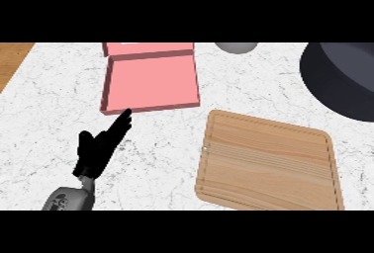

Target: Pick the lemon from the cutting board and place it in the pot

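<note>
The wooden cutting board (pixel 268 163) lies flat on the white marble tabletop (pixel 58 108), w/ nothing on top of it. It has a thin groove running round near its edge. No lemon shows anywhere in the head view, so can't tell where it is.

The dark pot (pixel 342 79) sits up and to the right of the cutting board, apart from it, and the view's right edge cuts it off. Only part of its round rim and dark inside show; can't see what's in it.

Up and to the left of the cutting board is a pink open box (pixel 151 79), w/ low walls and a flat floor. Straight up from the board, at the far edge of the view, is part of a grey round thing (pixel 236 47); too little shows to name it.

The left hand (pixel 101 146) is to the left of the cutting board, well apart from it. Its fingers are straight and point up toward the pink box, w/ a fingertip just by the box's near corner. It holds nothing. Its grey forearm (pixel 70 199) comes in from the bottom.

A strip of brown wood (pixel 13 59) shows at the far left, past the tabletop's edge.
</note>
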